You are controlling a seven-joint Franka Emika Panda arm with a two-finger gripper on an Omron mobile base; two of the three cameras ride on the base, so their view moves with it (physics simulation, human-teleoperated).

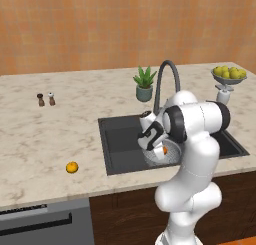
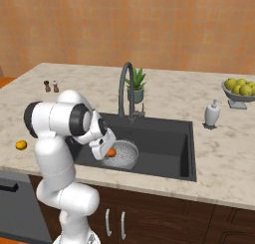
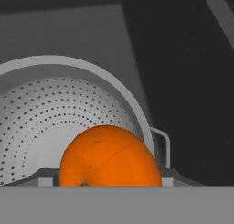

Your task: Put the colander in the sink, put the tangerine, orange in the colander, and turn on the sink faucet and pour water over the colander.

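Colander sat in the sink, below the sink faucet. Left of it on the counter lay one orange fruit; the gripper hung directly above the colander's bowl, clamped on a second orange fruit.

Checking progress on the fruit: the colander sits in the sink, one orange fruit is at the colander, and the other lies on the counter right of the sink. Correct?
Not quite. The colander is in the sink, but the second fruit lies on the counter left of the sink, as the left base view shows.
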